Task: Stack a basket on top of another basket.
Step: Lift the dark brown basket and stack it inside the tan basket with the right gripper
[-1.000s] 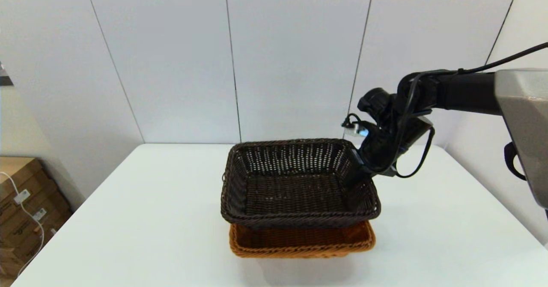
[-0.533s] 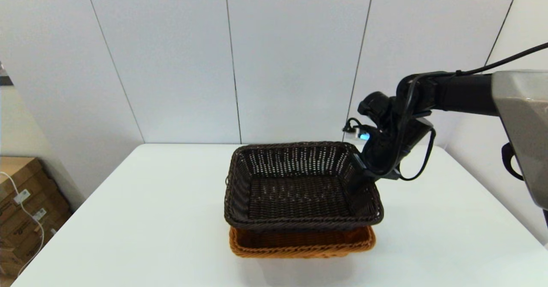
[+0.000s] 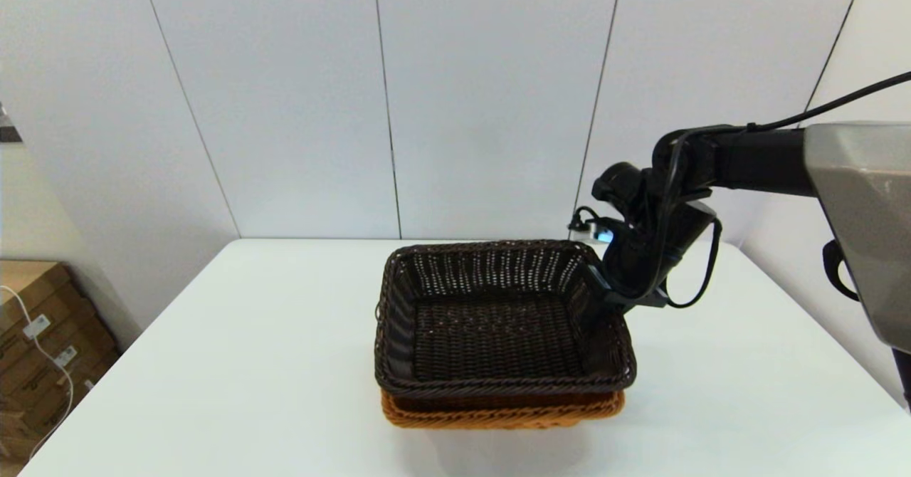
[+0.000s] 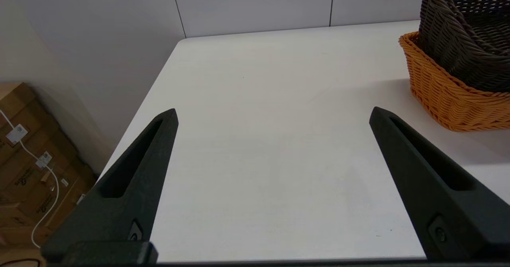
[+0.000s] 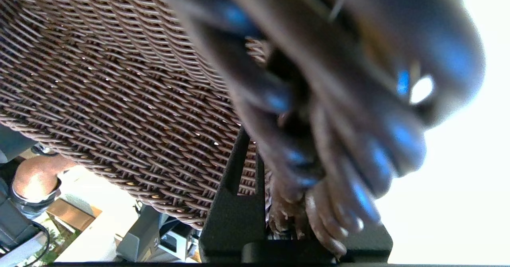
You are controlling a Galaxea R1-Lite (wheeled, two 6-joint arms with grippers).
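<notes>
My dark basket (image 3: 498, 327) was woven wicker, nearly black-brown, with a ribbed, rough weave, open gaps in its sides and a thick braided rim; close against my right pincer (image 3: 596, 299) its strands looked faintly glossy. The other basket (image 3: 498, 414) was orange-tan wicker of the same coarse weave with a braided edge. The table (image 3: 249, 363) was white, smooth and matt. My left pincer (image 4: 273, 115) had fingers (image 4: 135, 179) of matt black plastic with a fine grain. The boxes (image 3: 35, 342) beside the table were plain brown cardboard.
</notes>
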